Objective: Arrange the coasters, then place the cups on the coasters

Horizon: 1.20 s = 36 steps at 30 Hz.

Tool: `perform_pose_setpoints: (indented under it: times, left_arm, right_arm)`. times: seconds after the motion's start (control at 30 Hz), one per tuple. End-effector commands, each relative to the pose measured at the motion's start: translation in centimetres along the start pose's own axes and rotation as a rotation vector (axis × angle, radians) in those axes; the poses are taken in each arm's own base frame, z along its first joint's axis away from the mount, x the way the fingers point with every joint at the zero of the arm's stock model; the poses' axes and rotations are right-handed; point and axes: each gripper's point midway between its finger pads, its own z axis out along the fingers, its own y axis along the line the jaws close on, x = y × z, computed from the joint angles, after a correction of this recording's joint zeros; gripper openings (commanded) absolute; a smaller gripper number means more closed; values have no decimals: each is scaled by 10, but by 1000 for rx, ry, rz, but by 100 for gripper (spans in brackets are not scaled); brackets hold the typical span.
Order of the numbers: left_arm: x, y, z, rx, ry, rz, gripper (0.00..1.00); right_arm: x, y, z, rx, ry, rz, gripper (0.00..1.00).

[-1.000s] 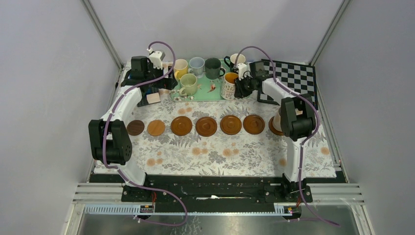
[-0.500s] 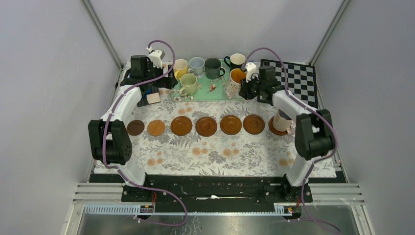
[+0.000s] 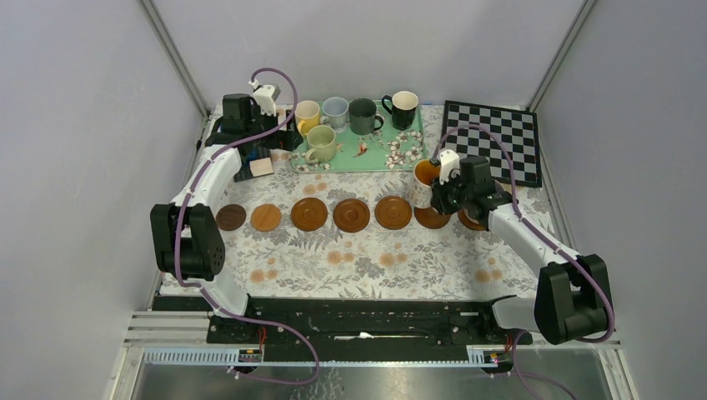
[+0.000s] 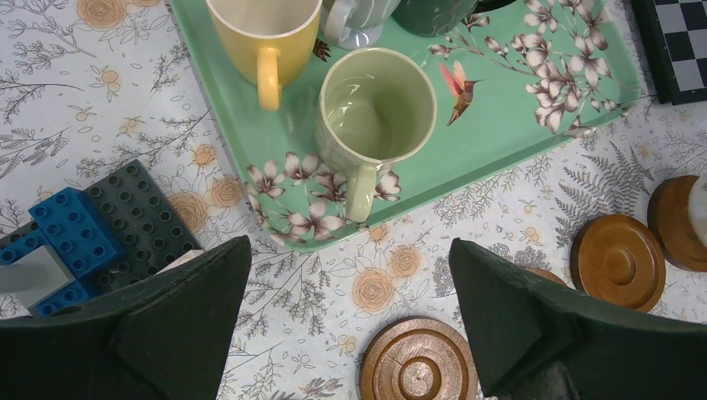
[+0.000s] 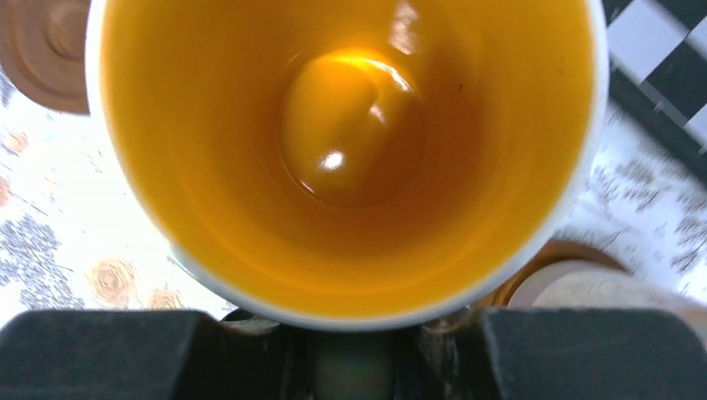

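We have the round brown wooden coasters [image 3: 351, 215] aligned. Our right claw [image 3: 439, 190] grips the floral orange-lined mug [image 3: 423, 179] over one. Our left claw [image 4: 348, 275] gapes empty. Five mugs [image 3: 363, 115] wait on the green floral tray [image 3: 392, 154].

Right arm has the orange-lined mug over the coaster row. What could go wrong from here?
1. The floral mug in the right gripper looks offset from the coaster below it; it may land on the rim and tip.
2. The pale mug on the end coaster stands close by; the gripper could knock it when letting go.
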Motion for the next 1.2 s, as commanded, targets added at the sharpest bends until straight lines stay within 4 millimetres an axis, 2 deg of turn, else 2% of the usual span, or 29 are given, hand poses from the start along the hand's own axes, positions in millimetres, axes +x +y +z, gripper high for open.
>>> perform_pose_setpoints:
  times: [0.0,0.33,0.8,1.0,1.17]
  left_arm:
    - [-26,-8,-4,16,-69,21,99]
    - [-24,-14,-5,21,-67,26,99]
    - [-21,-17,-7,26,-64,26,99]
    - [-21,-17,-6,25,-61,25,99]
    - [-20,-17,-4,27,-57,25,99]
  right_arm:
    - [-22,-12,-11,79,-110,-38,0]
    - [11,-24,-6,150,-37,-53,0]
    - [25,-28,-2,170,-11,-55,1]
    - [35,-23,-5,151,24,-53,37]
    - [33,-19,-9,133,23,-51,49]
